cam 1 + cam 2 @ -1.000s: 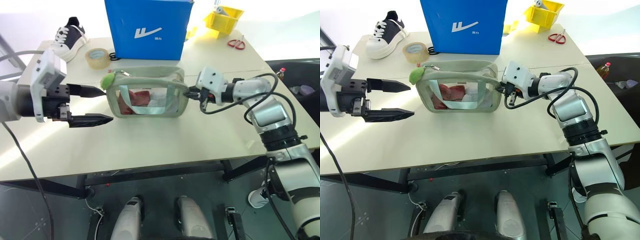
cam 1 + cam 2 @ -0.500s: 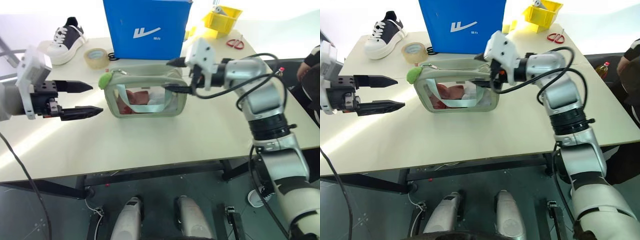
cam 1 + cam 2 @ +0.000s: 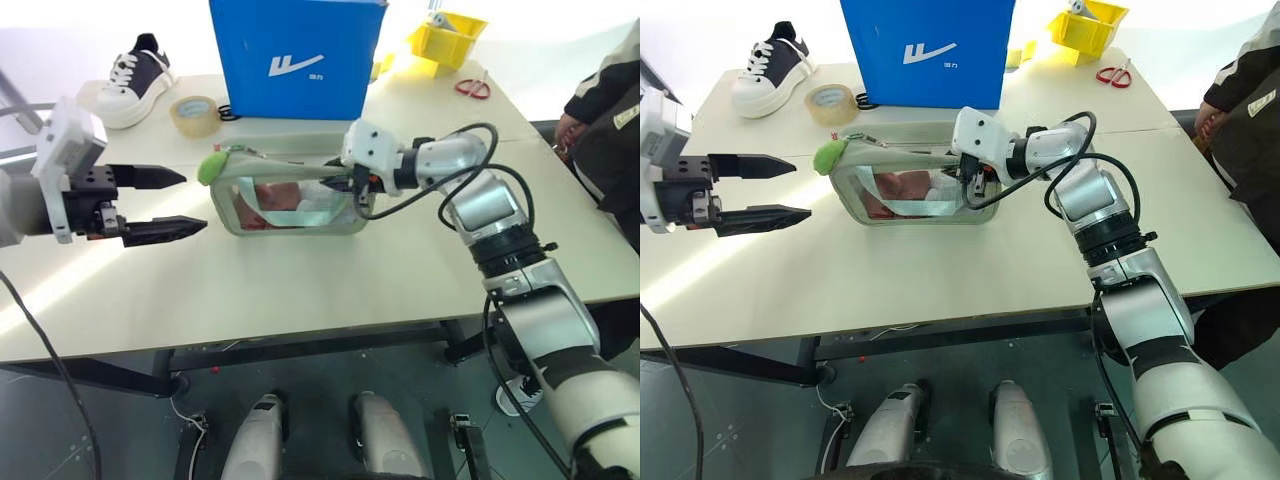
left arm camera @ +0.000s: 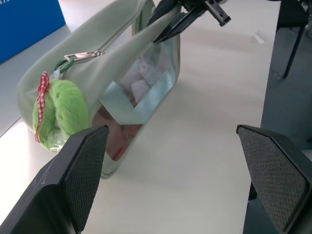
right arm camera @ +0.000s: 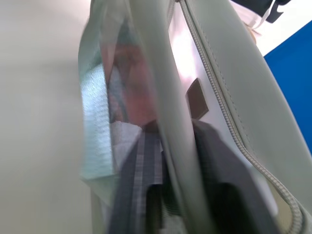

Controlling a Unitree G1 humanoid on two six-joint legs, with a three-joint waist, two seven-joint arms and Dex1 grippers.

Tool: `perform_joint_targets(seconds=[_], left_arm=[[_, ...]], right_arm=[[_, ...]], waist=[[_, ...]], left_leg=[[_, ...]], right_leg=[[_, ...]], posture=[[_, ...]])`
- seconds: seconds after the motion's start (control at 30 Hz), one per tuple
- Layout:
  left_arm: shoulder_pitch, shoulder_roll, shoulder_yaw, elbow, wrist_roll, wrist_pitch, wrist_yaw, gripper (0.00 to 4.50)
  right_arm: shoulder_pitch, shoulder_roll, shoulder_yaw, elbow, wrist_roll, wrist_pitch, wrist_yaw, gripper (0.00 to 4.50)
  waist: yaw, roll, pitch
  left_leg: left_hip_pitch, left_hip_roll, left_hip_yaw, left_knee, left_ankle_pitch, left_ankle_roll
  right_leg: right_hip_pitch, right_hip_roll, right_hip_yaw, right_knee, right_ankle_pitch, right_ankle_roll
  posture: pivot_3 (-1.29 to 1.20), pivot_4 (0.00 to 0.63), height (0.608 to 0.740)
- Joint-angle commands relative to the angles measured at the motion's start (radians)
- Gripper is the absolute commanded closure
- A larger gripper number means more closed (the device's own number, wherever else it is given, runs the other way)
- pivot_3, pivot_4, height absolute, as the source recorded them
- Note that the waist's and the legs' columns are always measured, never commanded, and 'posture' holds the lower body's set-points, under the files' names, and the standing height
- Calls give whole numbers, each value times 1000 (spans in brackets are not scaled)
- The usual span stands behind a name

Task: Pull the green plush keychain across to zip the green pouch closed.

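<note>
The green pouch (image 3: 290, 200) stands mid-table, red and white contents showing through its clear side panel. The green plush keychain (image 3: 212, 167) hangs at the pouch's left end, on the zipper pull (image 4: 82, 56). My right gripper (image 3: 345, 183) is at the pouch's right end, shut on the pale green top edge beside the zipper (image 5: 229, 129); one finger (image 5: 219, 170) lies on each side of that edge. My left gripper (image 3: 194, 202) is open, left of the keychain and apart from it. In the left wrist view the keychain (image 4: 56, 112) sits just beyond one pad (image 4: 80, 170).
Behind the pouch stands a big blue box (image 3: 295, 55), with a roll of tan tape (image 3: 195, 115) and a shoe (image 3: 135, 70) to its left. A yellow bin (image 3: 445, 38) and red scissors (image 3: 473, 87) lie at the back right. A person (image 3: 605, 110) stands at the table's right side.
My right gripper rose from the pouch's right end, opened, moved left and closed on the pouch's top edge. A person has come into view on the right. The left gripper stays open.
</note>
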Motion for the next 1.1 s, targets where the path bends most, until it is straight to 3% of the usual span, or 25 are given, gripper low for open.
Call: perform_joint_targets(seconds=[0.03,0.33,0.87,1.1], left_arm=[[-14,7,41,-15,-6,-8,12,0],[-16,24,45,24,18,-32,-6,0],[-19,20,30,39,46,-50,-14,0],[-32,13,10,55,62,-70,-22,0]], right_arm=[[-25,20,-16,-3,3,-79,1,4479],[1,2,-54,4,58,-191,83,4479],[91,-40,-31,-341,76,206,119,4479],[79,-32,-28,-388,70,293,96,4479]], waist=[[-5,0,0],[-10,0,0],[-9,0,0],[-9,0,0]], left_leg=[[0,0,0,0,0,0],[0,0,0,0,0,0],[0,0,0,0,0,0],[0,0,0,0,0,0]], right_leg=[[0,0,0,0,0,0],[-1,0,0,2,0,0],[-1,0,0,3,0,0],[-1,0,0,3,0,0]], posture=[[0,150,740],[0,150,740],[0,150,740],[0,150,740]])
